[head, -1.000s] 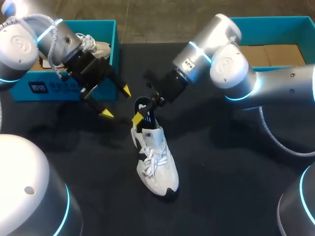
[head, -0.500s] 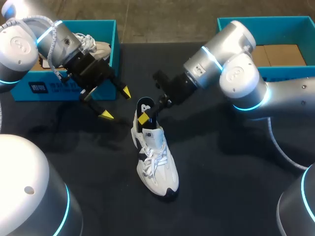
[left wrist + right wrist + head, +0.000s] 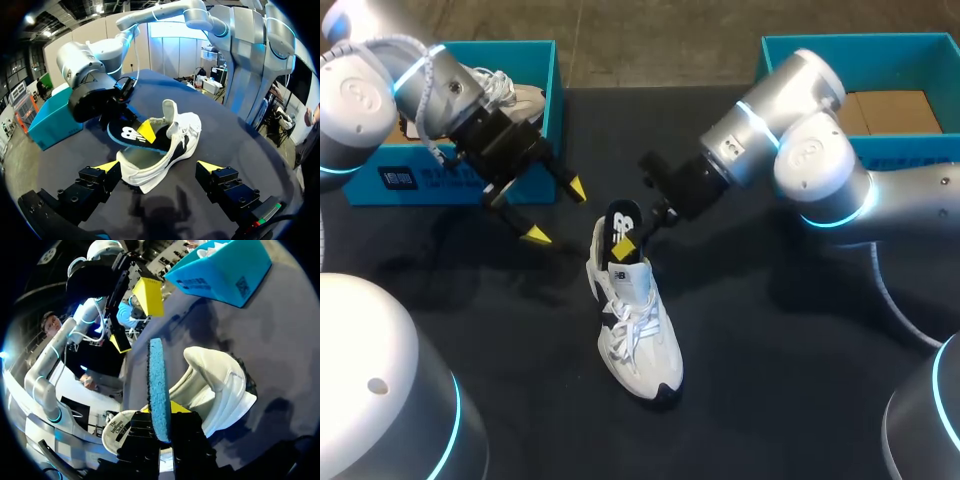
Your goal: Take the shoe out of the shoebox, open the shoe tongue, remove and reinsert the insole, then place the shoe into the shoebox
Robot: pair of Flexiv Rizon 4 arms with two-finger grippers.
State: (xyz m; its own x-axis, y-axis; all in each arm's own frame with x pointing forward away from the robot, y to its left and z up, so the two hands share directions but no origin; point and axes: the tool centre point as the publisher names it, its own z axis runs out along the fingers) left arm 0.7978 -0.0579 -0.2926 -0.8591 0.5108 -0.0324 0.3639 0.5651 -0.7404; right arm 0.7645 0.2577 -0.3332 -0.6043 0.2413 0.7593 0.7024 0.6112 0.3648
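Upright, insole (image 3: 620, 222) sits pinched in right pincer (image 3: 628, 246).

Black tabletop (image 3: 780, 400); brown cardboard sheet (image 3: 885, 110) (lying flat, far right).

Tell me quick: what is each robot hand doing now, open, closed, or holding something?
Left gripper: open, holding nothing.
Right gripper: shut on the insole.

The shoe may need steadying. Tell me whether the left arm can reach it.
Probably yes: the left gripper hangs open beside the shoe, nothing between them; the right gripper grips only the insole.
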